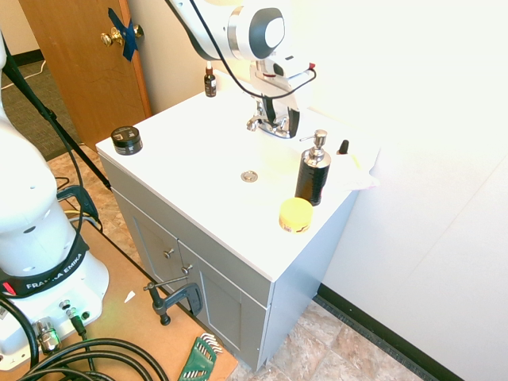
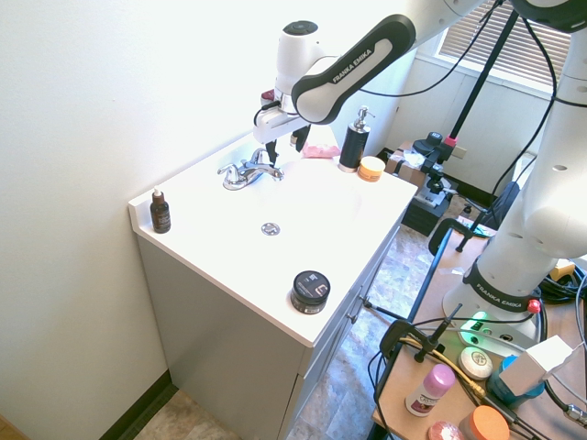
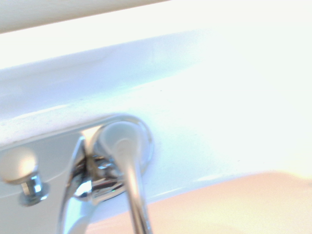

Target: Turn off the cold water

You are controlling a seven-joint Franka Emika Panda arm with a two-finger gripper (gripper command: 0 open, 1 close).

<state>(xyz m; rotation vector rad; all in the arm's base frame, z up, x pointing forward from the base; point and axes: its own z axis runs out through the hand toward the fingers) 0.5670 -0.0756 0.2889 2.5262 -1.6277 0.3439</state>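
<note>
White vanity top (image 2: 367, 206) fills the bathroom scene, with a chrome faucet (image 2: 249, 171) at its back edge by the wall. Just above the faucet's handle on the soap-dispenser side hangs the gripper (image 2: 286, 139), fingers spread apart and holding nothing; whether a fingertip touches the handle is hard to judge. A drain (image 2: 270, 228) sits mid-basin. A black soap dispenser (image 1: 313, 170) and a yellow jar (image 1: 295, 214) stand near one side edge, a small brown bottle (image 2: 160, 212) in the opposite back corner, and a black jar (image 2: 311, 291) at the front edge.
</note>
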